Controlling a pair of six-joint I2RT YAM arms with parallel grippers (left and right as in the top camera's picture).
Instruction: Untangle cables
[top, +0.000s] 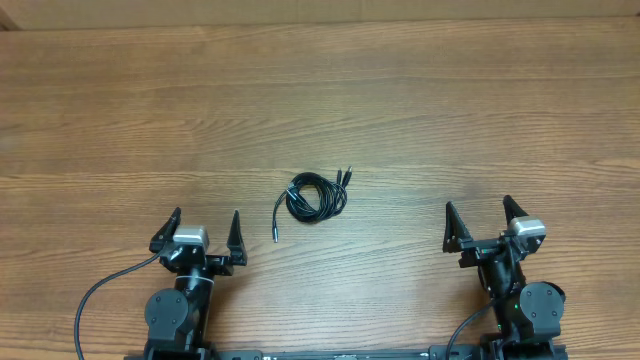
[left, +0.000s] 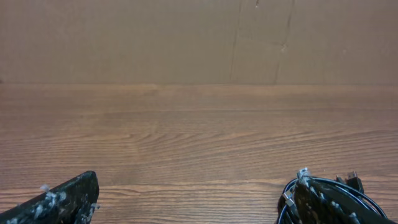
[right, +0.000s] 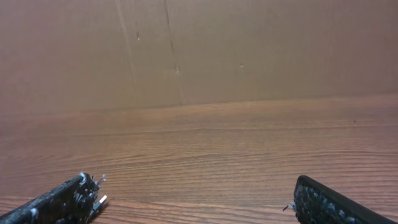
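Cables (top: 317, 197), thin black metal-tipped cords, lie loosely coiled at the centre of the brown wooden bench (top: 320, 90), apparently set where either side can reach, with left jaws at 7 o'clock and right jaws at 5 o'clock gaping fully open, holding nothing.

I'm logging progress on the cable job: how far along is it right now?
Done: nothing yet. The cables lie in one coiled bundle on the table, with one plug end trailing out toward the left arm's side.
In hand: nothing. The left gripper and right gripper are open and empty, both apart from the bundle.
Left: the whole untangling.
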